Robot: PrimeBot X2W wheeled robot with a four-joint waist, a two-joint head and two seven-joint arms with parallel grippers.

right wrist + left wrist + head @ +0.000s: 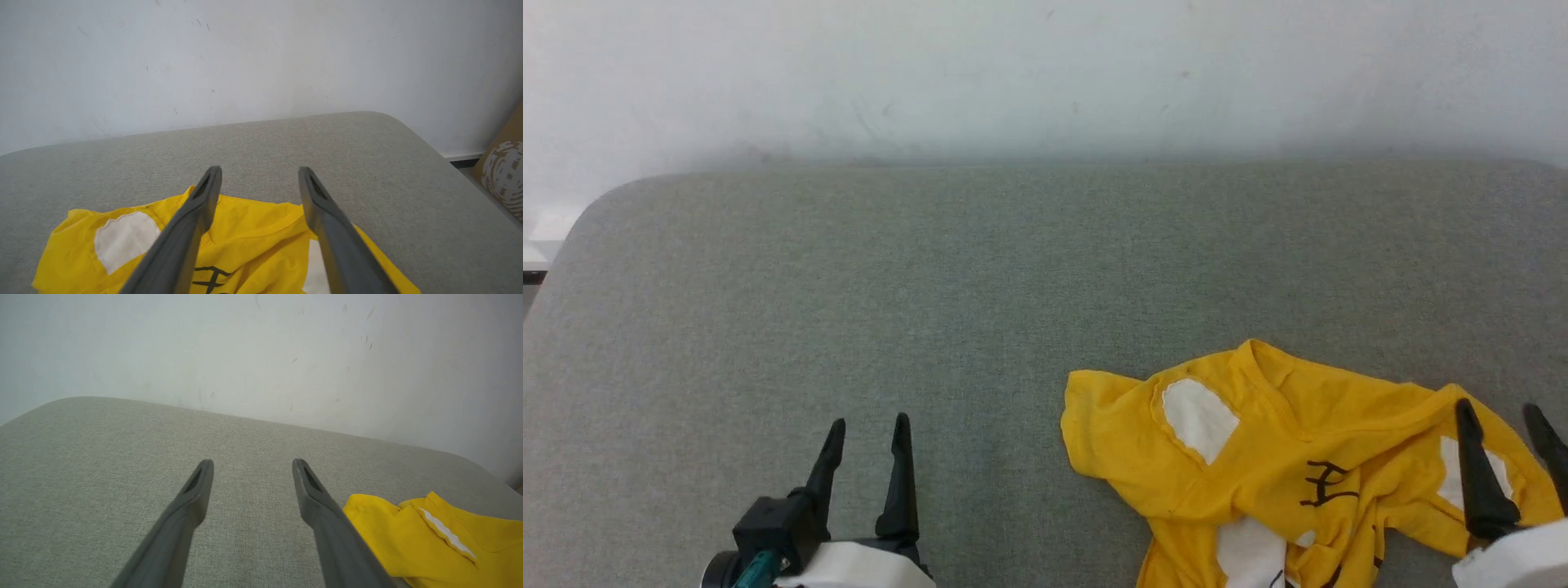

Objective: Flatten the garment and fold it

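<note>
The left claw (869,421) sits closest, at the bottom edge of the head view. Its two dark fingers are spread apart with nothing between them. It is well to the left of the garment (1274,425), over bare grey cloth, and in its own wrist view only the table (931,286) shows between the fingertips.

The right claw (1499,407) is also spread wide and grips nothing. Its fingers point over the garment's right end, one finger (1478,474) crossing a white patch there. In the right wrist view yellow cloth shows in the gap between the fingers, and their tips reach about as far as the garment's far edge. The fingers do not touch the cloth.

The garment, a bright yellow T-shirt, lies crumpled on the near right part of the table, its near part cut off by the bottom of the head view. Its collar (1266,359) points toward the wall (1045,73). A white patch (1196,418) lies just left of the collar, and black stroke marks (1327,482) sit nearer than the collar, among the folds. The left sleeve is spread flat, while the middle is bunched and wrinkled.

Beyond the garment the table runs bare to the pale wall. Far to the garment's right, past the table's rounded corner, stands a brown board with a white print (504,167).
</note>
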